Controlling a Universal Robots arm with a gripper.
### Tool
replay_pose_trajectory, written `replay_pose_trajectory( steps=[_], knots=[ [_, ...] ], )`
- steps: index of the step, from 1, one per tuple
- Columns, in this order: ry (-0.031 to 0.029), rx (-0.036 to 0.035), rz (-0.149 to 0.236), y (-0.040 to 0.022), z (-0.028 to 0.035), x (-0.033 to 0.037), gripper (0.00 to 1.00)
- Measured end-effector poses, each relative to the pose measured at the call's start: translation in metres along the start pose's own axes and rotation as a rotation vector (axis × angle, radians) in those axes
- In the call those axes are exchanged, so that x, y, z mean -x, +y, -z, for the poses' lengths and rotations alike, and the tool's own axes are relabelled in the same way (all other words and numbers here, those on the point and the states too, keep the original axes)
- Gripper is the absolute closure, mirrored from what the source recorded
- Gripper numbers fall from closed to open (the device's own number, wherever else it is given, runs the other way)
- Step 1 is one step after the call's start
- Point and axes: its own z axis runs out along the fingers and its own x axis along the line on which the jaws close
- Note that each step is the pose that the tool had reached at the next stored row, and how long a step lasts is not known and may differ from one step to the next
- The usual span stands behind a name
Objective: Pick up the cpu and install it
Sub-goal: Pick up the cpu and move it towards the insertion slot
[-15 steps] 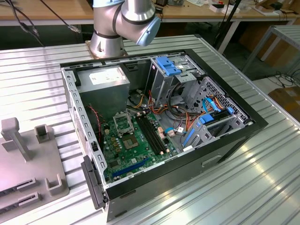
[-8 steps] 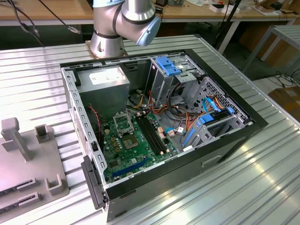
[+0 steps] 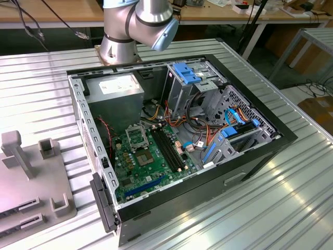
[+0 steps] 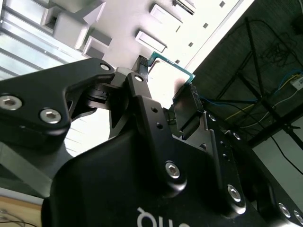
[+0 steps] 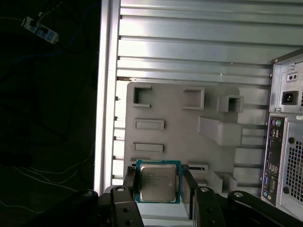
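The cpu (image 5: 157,182), a pale silvery-tan square with a green rim, sits between my two black fingers in both wrist views, and my gripper (image 5: 159,185) is shut on it. It hangs above the grey fixture plate (image 5: 175,123), clear of its surface. In the second wrist view the cpu (image 4: 166,75) is clamped edge-on, one fingertip (image 4: 188,105) pressing its side. The black-and-metal socket frame (image 3: 136,136) lies on the green board (image 3: 156,161) inside the open computer case (image 3: 177,140).
The grey fixture plate (image 3: 31,177) with raised blocks lies at the exterior view's left on the slatted metal table (image 3: 260,208). The arm's base (image 3: 120,41) stands behind the case. Cables, a power supply (image 3: 118,89) and blue drive brackets (image 3: 187,73) crowd the case.
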Motion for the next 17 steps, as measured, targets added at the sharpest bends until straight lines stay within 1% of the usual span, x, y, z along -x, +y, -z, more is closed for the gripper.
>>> replay_pose_trajectory(
  steps=[5, 10, 17],
  knots=[
    [0.0001, -0.0001, 0.0, -0.0003, 0.0003, 0.006, 0.53],
    [0.0, 0.0, 0.0, -0.0005, 0.0004, 0.0098, 0.53],
    [0.0, 0.0, 0.0, -0.0009, 0.0007, 0.0169, 0.53]
  ],
)
